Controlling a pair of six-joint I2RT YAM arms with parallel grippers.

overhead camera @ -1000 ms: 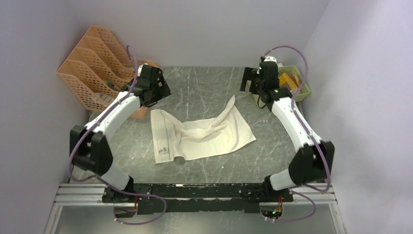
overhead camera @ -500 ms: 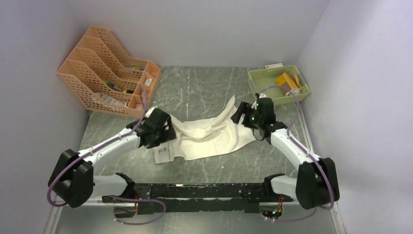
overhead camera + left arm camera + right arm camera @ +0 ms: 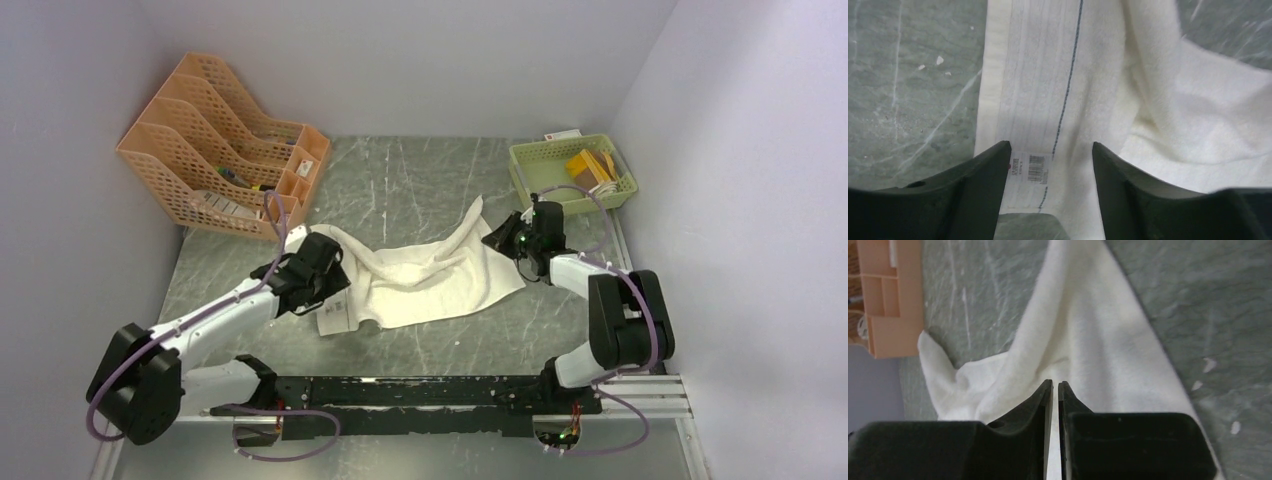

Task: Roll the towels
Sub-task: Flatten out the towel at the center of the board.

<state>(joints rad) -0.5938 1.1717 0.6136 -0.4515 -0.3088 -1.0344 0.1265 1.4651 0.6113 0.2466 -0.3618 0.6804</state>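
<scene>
A single cream-white towel (image 3: 430,285) lies crumpled on the grey marble table (image 3: 420,180), with a printed label (image 3: 335,318) at its near left corner. My left gripper (image 3: 333,293) is low over the towel's left hem. In the left wrist view this gripper (image 3: 1048,150) is open, its fingers (image 3: 993,170) straddling the hem strip and the label (image 3: 1030,167) of the towel (image 3: 1088,90). My right gripper (image 3: 505,243) is at the towel's right edge. In the right wrist view this gripper (image 3: 1055,385) is shut, and a thin strip of the towel (image 3: 1083,340) shows between its fingers.
An orange mesh file organizer (image 3: 215,150) stands at the back left, and its corner shows in the right wrist view (image 3: 888,295). A green basket (image 3: 572,172) holding yellow items sits at the back right. Walls close in on the left, back and right.
Both arms have come down from raised poses at the back to the towel, left gripper to its left hem, right gripper to its right edge. The right jaws have closed.
</scene>
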